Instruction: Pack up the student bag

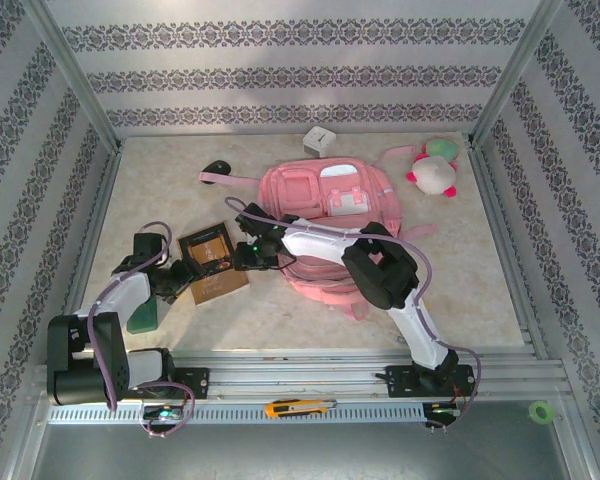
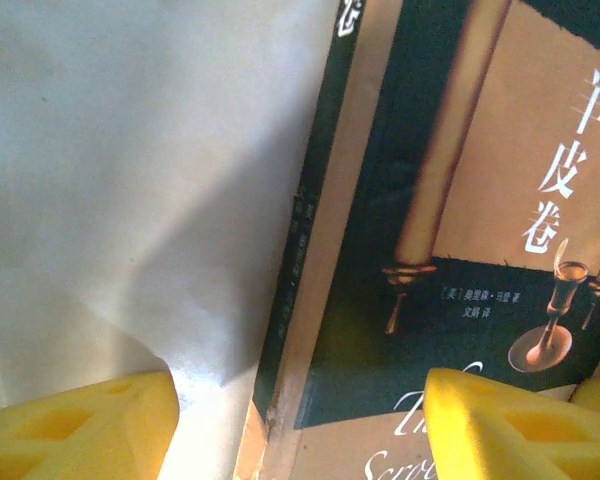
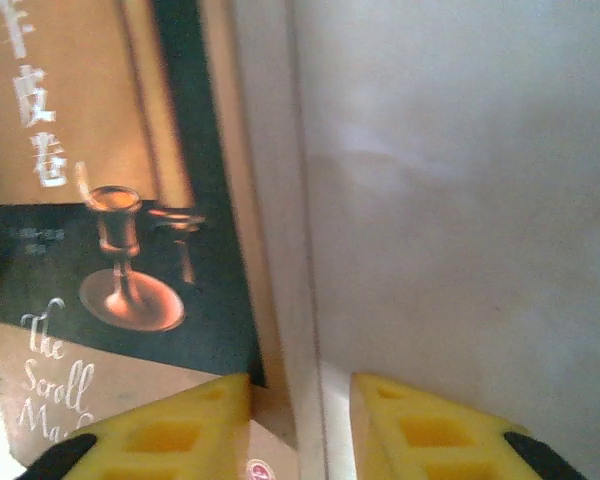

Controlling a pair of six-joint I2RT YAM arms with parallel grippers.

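We see the large pink fabric backpack (image 1: 302, 190) lying flat on the pale tabletop (image 1: 470, 280), in the far middle, front side up. Its zipped front pockets with pale trim face upward. One pink strap trails off to the left and another pokes out at the near edge. Its near half is partly covered.

Book (image 1: 212, 262) left of the student bag (image 1: 325, 195); open table (image 1: 460, 290) right

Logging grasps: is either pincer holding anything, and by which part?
Nothing is clearly held. The left pincer stands open astride the spine edge of the book; the right pincer straddles its opposite edge, grip uncertain.
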